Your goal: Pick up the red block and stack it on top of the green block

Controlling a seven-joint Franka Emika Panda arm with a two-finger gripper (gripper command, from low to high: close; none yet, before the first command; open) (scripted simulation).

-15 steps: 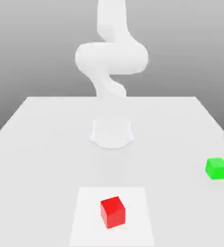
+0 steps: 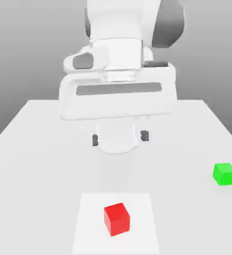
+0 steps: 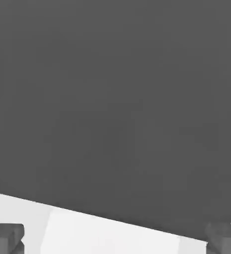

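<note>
The red block (image 2: 117, 218) is a small red cube resting on a lighter square patch (image 2: 88, 234) near the table's front edge. Off at the exterior view's right lies the green block (image 2: 224, 174), a slightly smaller green cube, apart from the red one. My gripper (image 2: 120, 138) hangs from the big white hand above the middle of the table, well behind and above the red block. Its two dark fingertips (image 2: 144, 135) stand far apart with nothing between them. In the hand view the gripper (image 3: 115, 240) also shows open, both fingertips (image 3: 5, 237) at the picture's outer sides.
The white table (image 2: 38, 149) stretches wide around both cubes. The arm's white base (image 2: 116, 142) stands at the table's middle, behind the hand. A grey backdrop lies beyond the far edge.
The hand has swung into sight in front of the arm's base, where half a second ago the arm stood upright. Both cubes have stayed where they were.
</note>
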